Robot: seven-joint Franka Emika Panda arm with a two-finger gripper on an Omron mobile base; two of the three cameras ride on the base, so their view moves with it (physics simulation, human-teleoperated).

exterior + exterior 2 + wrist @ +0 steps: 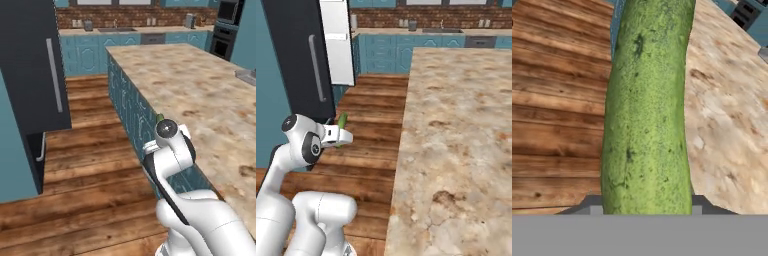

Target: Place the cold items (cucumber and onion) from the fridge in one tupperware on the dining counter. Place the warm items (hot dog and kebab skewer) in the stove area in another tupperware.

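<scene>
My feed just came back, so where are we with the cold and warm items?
Done: the cucumber is out of the fridge, whose door stands open. In hand: the gripper holds the cucumber above the wood floor, beside the dining counter. Left: only a grey container, likely the tupperware, can be made out on the counter from here, so every placement, plus the onion, hot dog and kebab skewer, remains.

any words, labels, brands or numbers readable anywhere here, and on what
None: no readable text in any view.
The cucumber held in the claw has plain speckled green skin, no sticker.
The fridge door and its handle are bare, with no brand badge.
The dining counter shows only marbled stone and a grey container.
The oven and small items on the back counter are too small and blurred to tell if they carry markings.
</scene>
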